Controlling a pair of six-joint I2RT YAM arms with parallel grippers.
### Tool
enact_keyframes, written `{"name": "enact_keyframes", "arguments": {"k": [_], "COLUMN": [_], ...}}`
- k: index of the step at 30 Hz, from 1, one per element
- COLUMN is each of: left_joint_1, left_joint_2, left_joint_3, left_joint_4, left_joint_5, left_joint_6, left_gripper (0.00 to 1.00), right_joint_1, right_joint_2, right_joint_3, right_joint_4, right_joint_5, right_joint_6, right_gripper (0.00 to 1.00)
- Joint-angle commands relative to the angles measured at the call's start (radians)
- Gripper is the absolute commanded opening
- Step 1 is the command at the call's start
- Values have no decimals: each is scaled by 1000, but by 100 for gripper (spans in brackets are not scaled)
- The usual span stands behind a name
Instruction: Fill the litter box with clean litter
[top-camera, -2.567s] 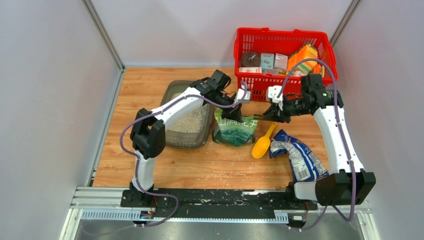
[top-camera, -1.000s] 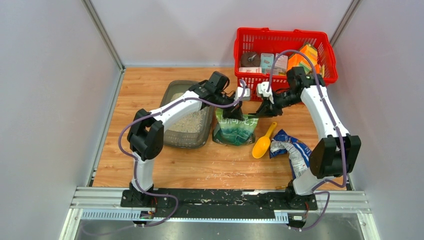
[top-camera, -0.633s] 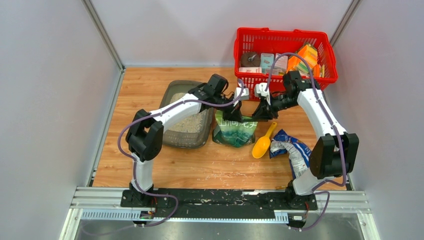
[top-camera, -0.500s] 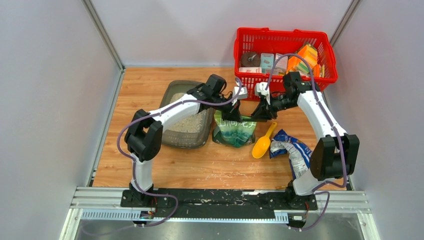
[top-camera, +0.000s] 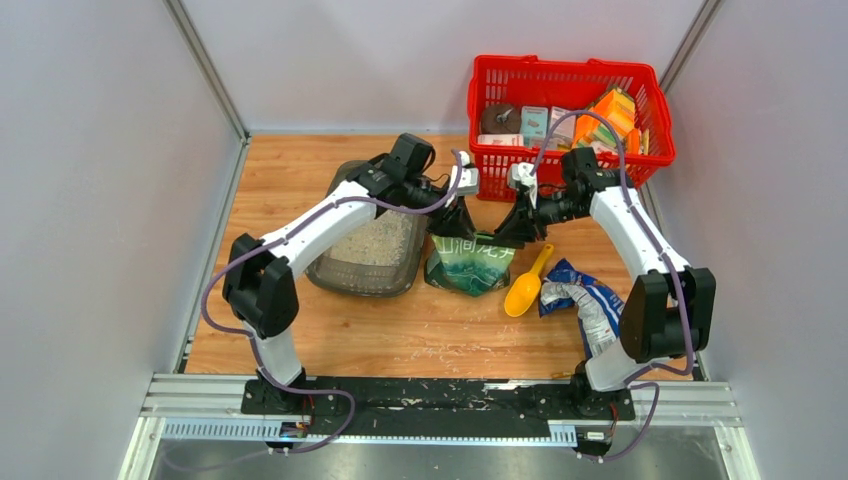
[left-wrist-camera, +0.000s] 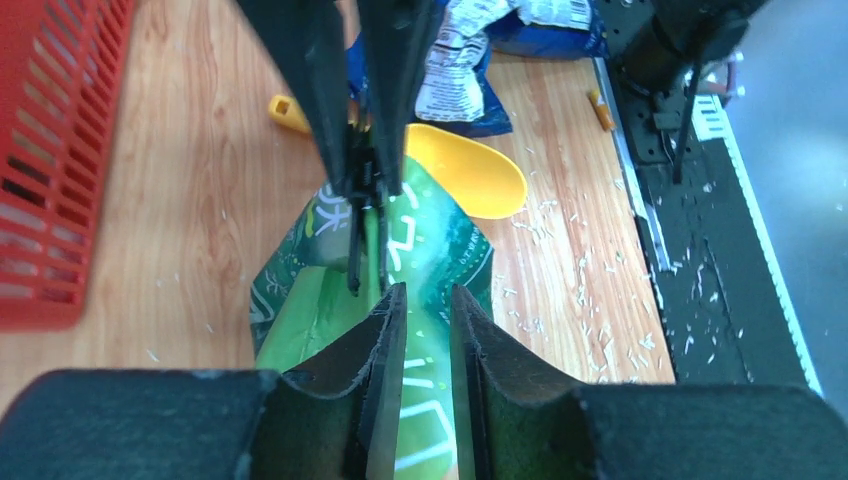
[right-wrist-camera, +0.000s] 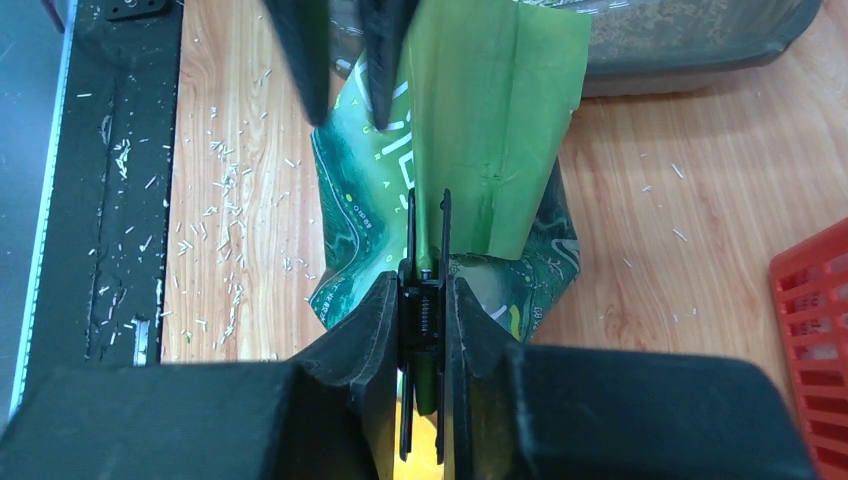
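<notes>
The litter box (top-camera: 345, 275) is a dark grey tray left of centre, with beige litter (top-camera: 375, 240) in it; its rim also shows in the right wrist view (right-wrist-camera: 700, 45). A green litter bag (top-camera: 470, 265) stands just right of the tray. My left gripper (top-camera: 452, 217) is at the bag's top left; in its own view (left-wrist-camera: 428, 295) the jaws stand narrowly apart with the bag's (left-wrist-camera: 425, 240) film behind them. My right gripper (top-camera: 518, 225) is at the bag's top right. In its own view (right-wrist-camera: 425, 285) it is shut on a black spring clip (right-wrist-camera: 424, 250) clamped on the bag (right-wrist-camera: 480, 130).
A yellow scoop (top-camera: 527, 285) lies right of the bag, with a crumpled blue and silver bag (top-camera: 598, 312) beside it. A red plastic basket (top-camera: 565, 100) of boxes stands at the back right. Spilled granules dot the wood in front (top-camera: 430, 335).
The right gripper came in from the right to the bag's top. The left arm's elbow swung out to the left and its gripper shifted a little left and back.
</notes>
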Motion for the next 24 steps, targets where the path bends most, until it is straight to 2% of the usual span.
{"name": "enact_keyframes", "arguments": {"k": [1,10,13,14,16,17,18,24], "left_joint_1": [-4,-4,-4,-3,2,2,9,77], "left_joint_2": [-57,-8,-4,-5,-11,-13,-22,-79], "left_joint_3": [78,101,81,69,60,49,41,-14], "left_joint_4": [-301,-465,-456,-450,-421,-412,-401,-242], "left_joint_5": [45,-49,-89,-95,-107,-112,-114,-63], "left_joint_6": [299,512,541,541,528,520,514,336], "left_gripper": [31,31,24,17,11,3,0,0], "right_joint_1": [7,0,0,-1,-1,0,2,-1], "right_joint_2": [36,25,8,2,-4,-11,-18,-59], "right_joint_3": [16,-22,-61,-73,-87,-93,-113,-182], "right_joint_4": [-92,-28,27,36,65,81,99,309], "right_joint_5": [-40,-86,-95,-97,-101,-103,-103,-116], "right_joint_6": [-42,-27,19,32,38,47,65,200], "right_gripper": [0,0,0,0,0,0,0,0]}}
